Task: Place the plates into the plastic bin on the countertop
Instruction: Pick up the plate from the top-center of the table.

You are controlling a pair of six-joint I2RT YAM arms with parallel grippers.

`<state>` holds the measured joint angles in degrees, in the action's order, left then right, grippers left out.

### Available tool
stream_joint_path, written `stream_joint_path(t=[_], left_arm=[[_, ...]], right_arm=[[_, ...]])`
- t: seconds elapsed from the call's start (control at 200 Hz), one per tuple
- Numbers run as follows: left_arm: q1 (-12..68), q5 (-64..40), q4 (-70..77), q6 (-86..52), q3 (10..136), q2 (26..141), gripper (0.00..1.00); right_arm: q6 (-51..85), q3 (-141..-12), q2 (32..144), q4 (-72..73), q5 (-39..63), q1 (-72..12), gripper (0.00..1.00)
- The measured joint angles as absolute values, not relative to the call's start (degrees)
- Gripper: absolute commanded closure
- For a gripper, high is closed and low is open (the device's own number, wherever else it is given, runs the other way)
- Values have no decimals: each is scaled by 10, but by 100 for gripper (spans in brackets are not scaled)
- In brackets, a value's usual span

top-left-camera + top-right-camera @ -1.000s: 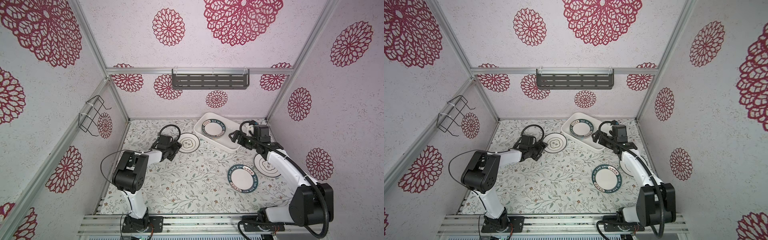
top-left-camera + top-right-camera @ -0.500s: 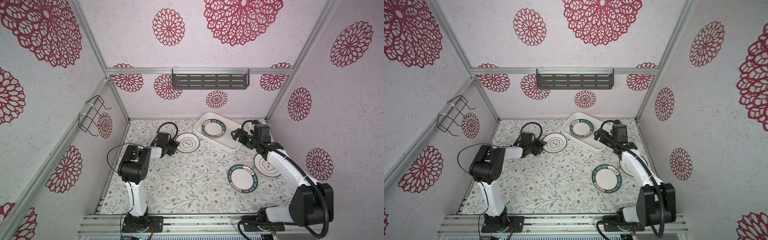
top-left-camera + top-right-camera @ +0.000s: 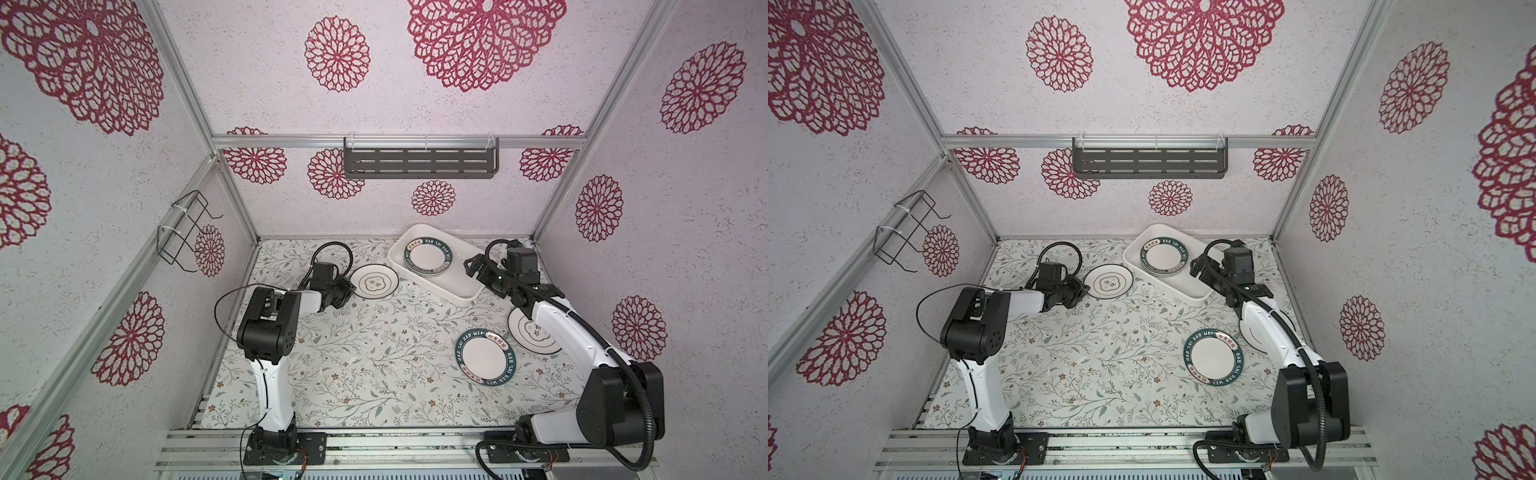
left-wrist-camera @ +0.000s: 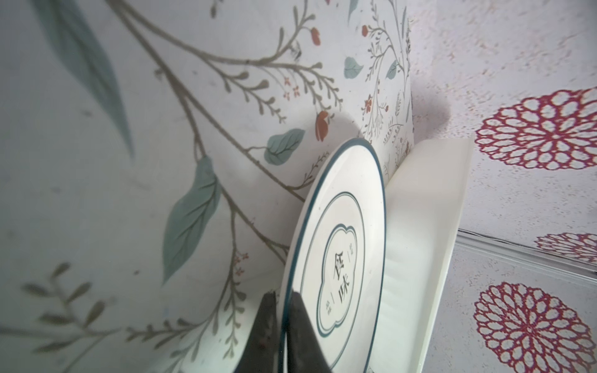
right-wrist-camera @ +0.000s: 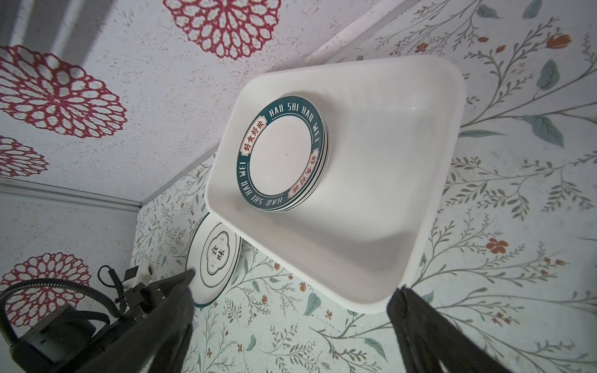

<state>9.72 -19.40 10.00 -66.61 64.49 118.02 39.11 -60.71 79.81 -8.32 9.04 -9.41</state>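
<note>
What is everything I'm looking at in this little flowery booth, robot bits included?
tub: one, white; back of the countertop.
stacked plates: several, exact number unclear, white, top one with a dark teal lettered rim; in the tub's back end.
lettered plate: one, white with teal rim; flat on the countertop by the right arm.
near clover plate: one, white with thin dark rings; beside the tub.
far clover plate: one, same pattern; partly under the right arm.
shelf: one, dark grey; back wall.
wire rack: one, black; left wall.
left gripper: black; shut on the near clover plate's rim.
right gripper: black; open by the tub's corner.
</note>
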Motion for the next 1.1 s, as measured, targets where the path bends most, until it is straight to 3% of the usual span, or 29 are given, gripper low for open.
stream_joint_path(t=[0.681,1.101], left_arm=[[97,-188,95,-658,646,1174,99],[97,-159,18,-647,648,1130,100]], right_arm=[[392,-607,821,-76,98,-94,1],[391,-607,836,-75,121,-93,1]])
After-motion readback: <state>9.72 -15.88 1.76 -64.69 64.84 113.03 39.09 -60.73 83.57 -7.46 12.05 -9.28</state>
